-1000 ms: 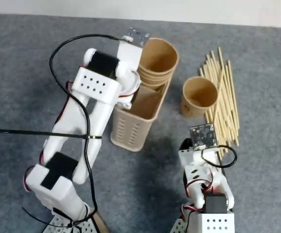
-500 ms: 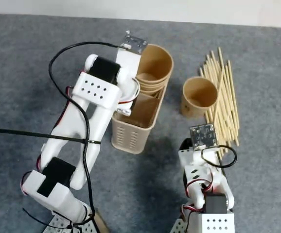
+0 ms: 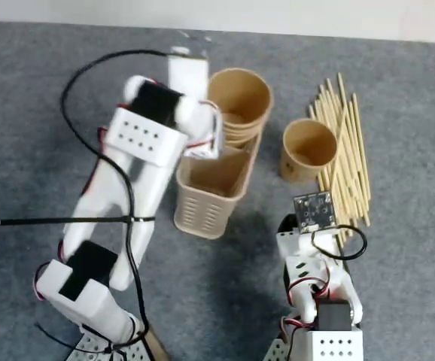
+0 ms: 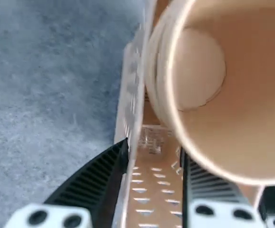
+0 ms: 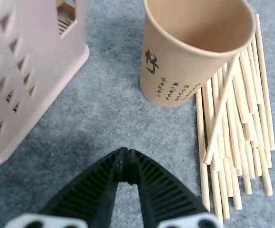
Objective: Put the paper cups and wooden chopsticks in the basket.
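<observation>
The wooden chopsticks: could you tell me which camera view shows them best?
The high view: nearly the whole pile of wooden chopsticks lies in sight beside a paper cup. The right wrist view shows them closer, but cut off at the edge.

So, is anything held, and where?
The right gripper is shut, empty. The left gripper sits astride the basket wall by the stacked cups; it is part open and holds nothing.

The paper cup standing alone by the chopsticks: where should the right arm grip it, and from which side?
Pinch the rim of the paper cup from above, one finger inside, one outside, on its basket side. It stands upright and open, and the wooden chopsticks crowd its other side.
</observation>
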### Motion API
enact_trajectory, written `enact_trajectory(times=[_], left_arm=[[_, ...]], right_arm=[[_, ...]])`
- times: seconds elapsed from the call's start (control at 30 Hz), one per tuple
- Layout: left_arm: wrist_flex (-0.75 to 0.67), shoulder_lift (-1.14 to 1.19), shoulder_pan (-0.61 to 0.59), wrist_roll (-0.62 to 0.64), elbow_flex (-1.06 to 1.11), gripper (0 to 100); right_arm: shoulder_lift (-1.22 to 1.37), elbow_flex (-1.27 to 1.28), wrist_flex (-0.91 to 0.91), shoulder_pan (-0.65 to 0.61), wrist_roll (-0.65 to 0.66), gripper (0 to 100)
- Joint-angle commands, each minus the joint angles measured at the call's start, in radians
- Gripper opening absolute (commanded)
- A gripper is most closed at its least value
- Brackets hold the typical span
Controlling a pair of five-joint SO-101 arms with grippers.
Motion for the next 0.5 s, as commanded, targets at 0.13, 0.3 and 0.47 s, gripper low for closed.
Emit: enact_trajectory(times=[0.13,0.3,0.47], left_arm=[[-0.002,-0.038,-0.096,0.006,-0.127,20],[0.005,-0.039,-0.157,0.006,-0.220,20],[0.009,-0.039,-0.162,0.006,-0.226,20]], right_arm=[[-0.013,0.088,-0.019,-0.008,0.015,1.0],[-0.013,0.088,-0.019,-0.005,0.015,1.0],[-0.013,0.087,-0.019,-0.004,0.015,1.0]])
